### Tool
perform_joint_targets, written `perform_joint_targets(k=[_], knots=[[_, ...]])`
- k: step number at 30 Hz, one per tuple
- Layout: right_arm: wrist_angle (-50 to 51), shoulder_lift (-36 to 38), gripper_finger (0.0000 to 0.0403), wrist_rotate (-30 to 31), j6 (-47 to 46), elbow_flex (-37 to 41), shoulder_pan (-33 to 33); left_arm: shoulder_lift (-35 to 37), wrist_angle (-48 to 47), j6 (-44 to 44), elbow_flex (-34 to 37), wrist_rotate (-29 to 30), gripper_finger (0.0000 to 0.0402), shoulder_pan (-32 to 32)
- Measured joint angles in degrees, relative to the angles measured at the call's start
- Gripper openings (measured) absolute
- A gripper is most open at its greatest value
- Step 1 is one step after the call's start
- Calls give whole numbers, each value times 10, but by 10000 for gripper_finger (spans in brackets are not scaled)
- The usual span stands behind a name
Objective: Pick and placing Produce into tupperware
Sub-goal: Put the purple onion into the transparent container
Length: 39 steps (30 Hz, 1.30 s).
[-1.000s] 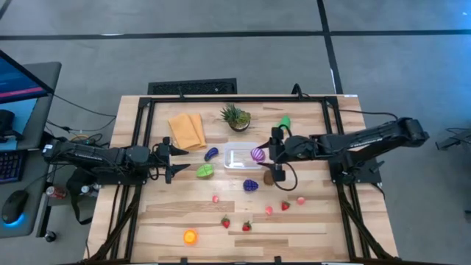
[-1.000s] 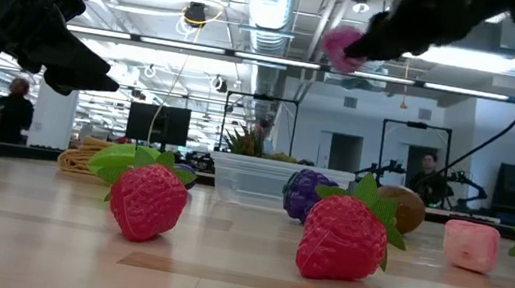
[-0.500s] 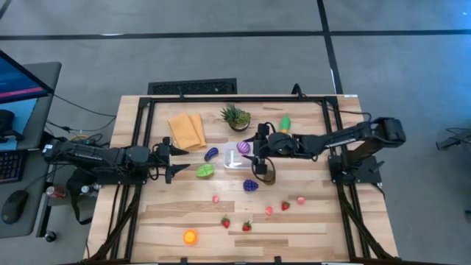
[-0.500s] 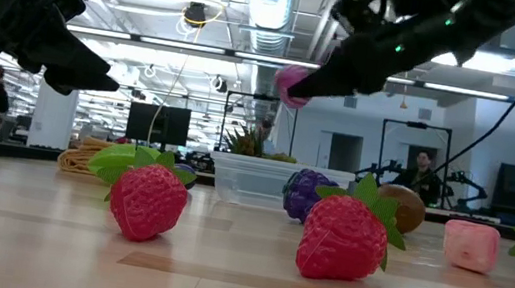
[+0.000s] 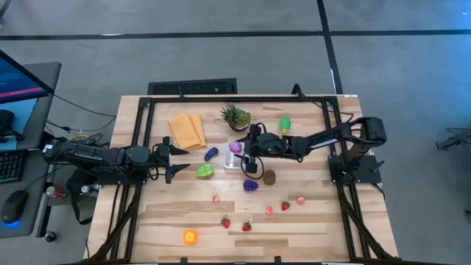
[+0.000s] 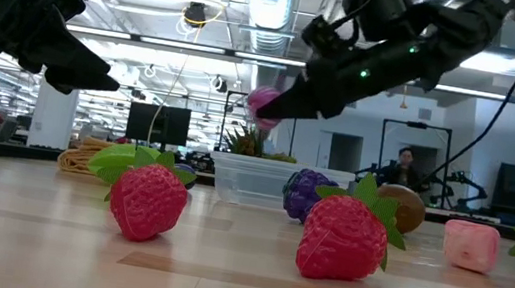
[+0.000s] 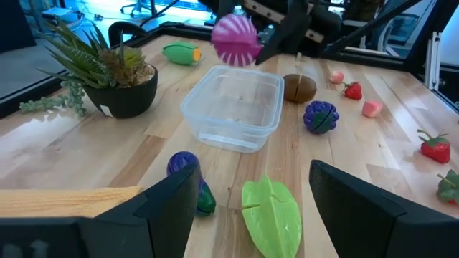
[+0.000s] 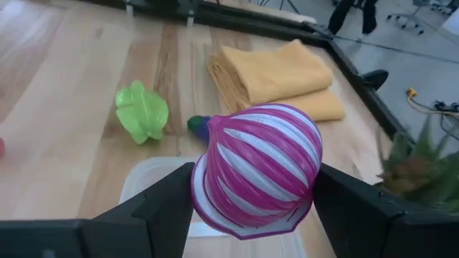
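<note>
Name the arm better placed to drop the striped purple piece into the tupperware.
Right: its gripper already holds the striped purple piece above the tupperware. The left gripper waits open, apart.

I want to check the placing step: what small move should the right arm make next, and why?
Probably lower a little and open. The right gripper holds the striped purple-and-white toy above the tupperware, which looks empty; in the high view the toy sits near the container's far left corner, so a slight shift toward its middle first may be safer. The left gripper waits apart, open.
</note>
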<state>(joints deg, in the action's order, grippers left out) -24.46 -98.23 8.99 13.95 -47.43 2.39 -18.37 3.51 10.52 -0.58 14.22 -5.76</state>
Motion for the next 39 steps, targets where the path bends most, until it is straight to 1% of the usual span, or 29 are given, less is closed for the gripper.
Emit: perform_joint_targets(k=[4,10,20,24,26,39], knots=[[3,-28,255,-1,0,-27,0,0,0,0,0,0,255,0],[38,-62,255,-1,-5,-55,0,0,0,0,0,0,255,0],[68,-61,255,0,-35,-57,2,0,0,-3,0,0,255,0],[80,-73,255,0,-53,-55,4,0,0,-3,0,0,255,0],[67,-81,255,0,-56,-57,4,0,0,-3,0,0,255,0],[68,-84,255,1,-65,-57,8,0,0,-2,0,0,255,0]])
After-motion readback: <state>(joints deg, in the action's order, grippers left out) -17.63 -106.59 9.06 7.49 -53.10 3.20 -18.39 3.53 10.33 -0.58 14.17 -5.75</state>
